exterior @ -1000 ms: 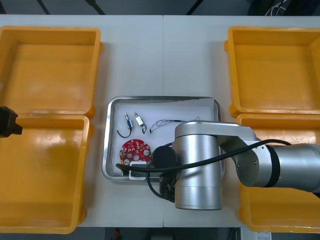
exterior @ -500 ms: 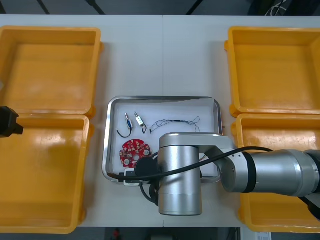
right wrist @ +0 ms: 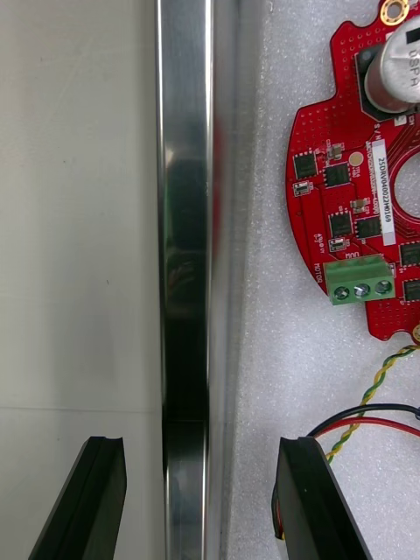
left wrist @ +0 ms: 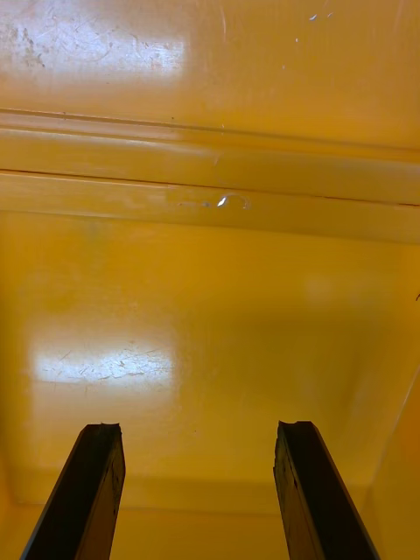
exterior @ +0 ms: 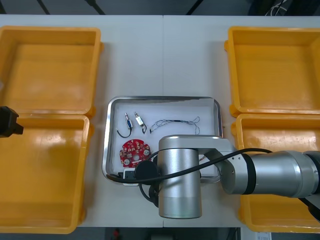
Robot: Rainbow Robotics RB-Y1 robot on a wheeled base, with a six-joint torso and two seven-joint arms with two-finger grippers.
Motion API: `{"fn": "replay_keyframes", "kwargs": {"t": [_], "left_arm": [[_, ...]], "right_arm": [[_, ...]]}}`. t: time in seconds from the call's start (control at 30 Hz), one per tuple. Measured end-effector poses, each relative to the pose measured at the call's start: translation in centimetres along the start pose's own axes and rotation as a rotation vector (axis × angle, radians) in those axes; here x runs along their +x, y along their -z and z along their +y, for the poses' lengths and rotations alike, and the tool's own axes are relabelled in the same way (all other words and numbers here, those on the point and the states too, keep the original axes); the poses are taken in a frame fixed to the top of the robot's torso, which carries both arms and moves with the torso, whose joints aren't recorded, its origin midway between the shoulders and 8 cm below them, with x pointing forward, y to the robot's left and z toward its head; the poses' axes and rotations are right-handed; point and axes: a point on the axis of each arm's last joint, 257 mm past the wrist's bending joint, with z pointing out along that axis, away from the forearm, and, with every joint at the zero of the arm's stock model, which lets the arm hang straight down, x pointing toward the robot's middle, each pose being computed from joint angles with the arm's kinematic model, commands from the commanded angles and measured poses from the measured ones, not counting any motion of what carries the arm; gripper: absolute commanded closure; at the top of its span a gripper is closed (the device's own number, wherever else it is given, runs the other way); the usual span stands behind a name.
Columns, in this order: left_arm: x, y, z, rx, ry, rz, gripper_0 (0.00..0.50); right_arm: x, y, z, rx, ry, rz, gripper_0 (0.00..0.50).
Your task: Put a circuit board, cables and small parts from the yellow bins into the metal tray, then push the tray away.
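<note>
Now that circuit board, cables and small metal parts lie in the metal tray, only the push remains, I judge. Right gripper straddles its near rim, jaws spread; left gripper hangs spread over a yellow bin.

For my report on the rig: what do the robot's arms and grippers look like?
The right arm is thick, shiny silver cylinders with a black band at a joint and a black cable looped across it. The right gripper, at the near rim of the metal tray, and the left gripper, over a yellow bin, have flat black fingers with squared tips.
</note>
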Motion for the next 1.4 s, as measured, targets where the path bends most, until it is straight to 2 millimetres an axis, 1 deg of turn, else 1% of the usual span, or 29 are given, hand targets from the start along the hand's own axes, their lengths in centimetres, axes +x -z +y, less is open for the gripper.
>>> {"fn": "replay_keyframes", "kwargs": {"t": [0.03,0.07,0.1,0.13,0.17,0.23,0.27,0.33,0.67,0.93,1.03,1.2,1.4], "left_arm": [[0.0,0.0,0.0,0.000,0.000,0.000,0.000],[0.0,0.0,0.0,0.000,0.000,0.000,0.000],[0.0,0.0,0.0,0.000,0.000,0.000,0.000],[0.0,0.0,0.0,0.000,0.000,0.000,0.000],[0.0,0.0,0.0,0.000,0.000,0.000,0.000],[0.0,0.0,0.0,0.000,0.000,0.000,0.000],[0.0,0.0,0.0,0.000,0.000,0.000,0.000],[0.0,0.0,0.0,0.000,0.000,0.000,0.000],[0.0,0.0,0.0,0.000,0.000,0.000,0.000],[0.0,0.0,0.0,0.000,0.000,0.000,0.000],[0.0,0.0,0.0,0.000,0.000,0.000,0.000],[0.0,0.0,0.0,0.000,0.000,0.000,0.000],[0.0,0.0,0.0,0.000,0.000,0.000,0.000]], "right_arm": [[0.0,0.0,0.0,0.000,0.000,0.000,0.000],[0.0,0.0,0.0,0.000,0.000,0.000,0.061],[0.0,0.0,0.0,0.000,0.000,0.000,0.100],[0.0,0.0,0.0,-0.001,0.000,0.000,0.224],[0.0,0.0,0.0,-0.001,0.000,0.000,0.324],[0.0,0.0,0.1,-0.001,-0.001,-0.001,0.393],[0.0,0.0,0.1,-0.002,-0.001,-0.001,0.452],[0.0,0.0,0.1,-0.003,-0.001,-0.002,0.500],[-0.1,-0.1,0.0,0.002,-0.002,-0.004,0.500],[0.2,0.0,-1.9,0.073,-0.001,-0.004,0.500],[0.5,0.1,-2.8,0.101,0.000,0.002,0.500],[1.4,0.5,-5.1,0.159,0.002,0.016,0.500],[1.3,1.5,-8.1,0.236,0.015,0.014,0.500]]}}
